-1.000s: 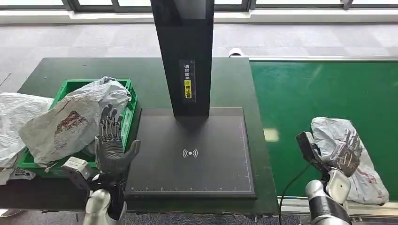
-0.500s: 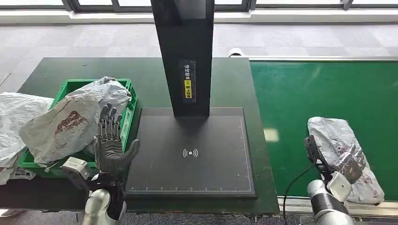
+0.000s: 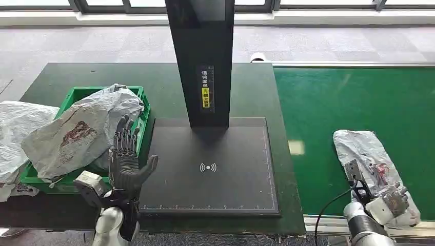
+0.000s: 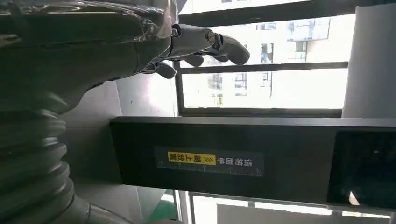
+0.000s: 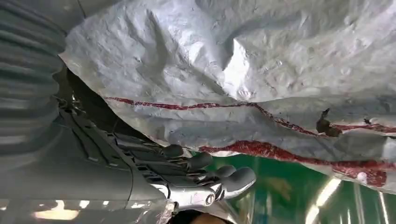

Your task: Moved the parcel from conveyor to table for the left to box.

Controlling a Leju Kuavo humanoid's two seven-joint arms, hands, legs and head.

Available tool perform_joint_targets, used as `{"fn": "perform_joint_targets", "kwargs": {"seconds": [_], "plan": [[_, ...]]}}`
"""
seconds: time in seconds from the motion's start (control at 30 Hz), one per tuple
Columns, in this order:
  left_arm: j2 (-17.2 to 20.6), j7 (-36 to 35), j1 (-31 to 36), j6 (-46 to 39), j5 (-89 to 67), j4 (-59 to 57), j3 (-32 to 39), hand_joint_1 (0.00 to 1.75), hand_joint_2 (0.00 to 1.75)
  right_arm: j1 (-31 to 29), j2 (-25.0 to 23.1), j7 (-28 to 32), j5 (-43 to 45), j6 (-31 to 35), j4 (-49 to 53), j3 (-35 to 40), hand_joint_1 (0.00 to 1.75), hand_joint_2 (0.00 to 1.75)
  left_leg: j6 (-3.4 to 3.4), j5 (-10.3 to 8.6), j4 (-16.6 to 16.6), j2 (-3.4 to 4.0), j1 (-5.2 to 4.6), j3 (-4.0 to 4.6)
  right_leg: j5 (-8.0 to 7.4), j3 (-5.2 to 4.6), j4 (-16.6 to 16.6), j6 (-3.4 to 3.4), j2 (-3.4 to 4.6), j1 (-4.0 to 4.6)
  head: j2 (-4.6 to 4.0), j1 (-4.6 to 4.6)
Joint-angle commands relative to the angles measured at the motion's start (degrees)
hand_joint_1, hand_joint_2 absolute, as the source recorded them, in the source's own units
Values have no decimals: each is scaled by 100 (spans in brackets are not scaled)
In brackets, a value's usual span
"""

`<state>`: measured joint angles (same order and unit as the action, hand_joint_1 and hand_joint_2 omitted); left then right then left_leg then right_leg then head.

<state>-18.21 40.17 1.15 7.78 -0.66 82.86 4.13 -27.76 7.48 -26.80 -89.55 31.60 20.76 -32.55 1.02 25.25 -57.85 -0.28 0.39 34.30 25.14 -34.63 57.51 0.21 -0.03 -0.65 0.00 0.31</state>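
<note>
Parcel, a crumpled grey plastic mailer (image 3: 370,163), lies on green conveyor belt (image 3: 338,107); my right hand (image 3: 394,201) comes down over its near end for lifting, grip unclear. My left hand (image 3: 125,163) waits, fingers apart, over the desk (image 3: 159,87).

parcel (image 3: 370,163) – crinkled grey plastic, seemingly | conveyor (image 3: 354,107) – matt green

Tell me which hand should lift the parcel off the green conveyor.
The right hand. It sits at the near end of the grey parcel on the conveyor. The left hand hovers open by the green crate, across the scanner plate.
</note>
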Motion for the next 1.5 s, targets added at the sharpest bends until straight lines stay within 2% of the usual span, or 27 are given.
{"fn": "perform_joint_targets", "kwargs": {"seconds": [0.03,0.07,0.1,0.5,0.67,0.73,0.77,0.8,0.83,0.87,0.97,1.0,1.13,1.17,1.2,1.3,1.37,1.5], "plan": [[-179,-17,151,52,-22,-401,187,0,175,-84,109,-135,-23,-302,-464,-411,0,175,-7,-1,10,-13,-1,-17,2,25,-15,2,-16,0,0,0],[-179,-17,153,52,-18,-398,196,0,175,-94,97,-155,-41,-412,-415,-412,0,175,-5,1,7,-8,-1,-15,2,20,-10,1,-10,-1,0,0],[-179,-17,146,46,-17,-386,203,0,175,-91,92,-102,-41,-388,-427,-426,175,175,-7,0,11,-6,-1,-19,1,26,-15,1,-9,-2,0,0],[-179,-17,107,-10,-26,-320,252,0,175,-163,44,-155,-45,-419,-430,-269,175,175,-12,3,4,5,-1,-21,-2,25,-9,5,1,-14,0,0],[-179,-17,78,-52,-20,-305,233,0,175,-221,-13,20,-45,-140,-363,-145,175,175,-12,4,3,9,0,-20,-2,22,-8,5,5,-12,0,0],[-179,-17,74,-95,-30,-319,225,0,175,-277,-82,204,-45,156,-303,-82,175,175,-12,4,4,11,0,-20,-3,21,-9,5,8,-12,-2,0],[-179,-17,64,-122,-22,-303,217,0,175,-321,-171,585,-9,494,-222,-74,175,175,-12,3,2,15,-1,-16,-4,17,-6,5,11,-14,0,0],[-179,-17,59,-123,-21,-299,214,0,175,-347,-194,575,-17,485,-224,-71,175,175,-13,5,4,20,0,-20,-5,20,-9,4,16,-12,0,0],[-179,-17,37,-153,-8,-264,208,0,175,-388,-350,1406,307,802,-110,-226,175,175,-12,4,2,21,-4,-15,-5,13,-2,5,18,-17,0,0],[-179,-17,19,-158,-6,-237,220,0,175,-321,-634,2538,505,840,403,-169,175,175,-12,5,3,31,-1,-15,-8,14,-5,4,27,-14,0,0],[-179,-17,49,-128,-67,-268,240,0,175,-356,-1231,4068,1380,840,889,-76,175,175,-9,5,1,38,0,-4,-10,3,2,4,34,-14,-2,0],[-179,-17,63,-134,-79,-275,236,0,175,-332,-1372,4275,1530,840,1037,88,175,175,-8,9,4,62,0,-11,-14,2,0,1,58,-12,0,0],[-179,-17,73,-138,-84,-277,232,0,175,-260,-1429,4359,1627,827,1175,188,175,175,-5,1,5,36,2,-16,-8,5,0,0,39,-2,0,0],[-179,-17,72,-135,-82,-260,242,0,175,-151,-1538,5037,2200,647,1458,332,175,175,-2,-1,11,38,1,-22,-7,10,-4,-1,37,1,0,0],[-179,-17,72,-128,-84,-259,252,0,175,-72,-1597,5095,2299,585,1639,485,175,175,-3,-3,4,14,0,-13,-3,8,1,2,17,2,0,0],[-179,-17,75,-107,-90,-259,273,0,175,130,-1762,5039,2394,498,2127,766,175,175,-7,4,15,17,4,-28,-2,25,-16,-1,12,6,0,0],[-179,-17,80,-79,-103,-280,280,0,175,620,-2043,5443,2849,346,3220,1290,175,175,-7,5,10,23,3,-20,-1,18,-6,0,21,-2,0,0],[-179,-17,45,-47,-114,-272,290,0,175,1274,-2303,5525,3199,-90,4602,1990,175,175,4,9,14,19,12,-30,7,18,-4,-7,24,2,0,0]]}}
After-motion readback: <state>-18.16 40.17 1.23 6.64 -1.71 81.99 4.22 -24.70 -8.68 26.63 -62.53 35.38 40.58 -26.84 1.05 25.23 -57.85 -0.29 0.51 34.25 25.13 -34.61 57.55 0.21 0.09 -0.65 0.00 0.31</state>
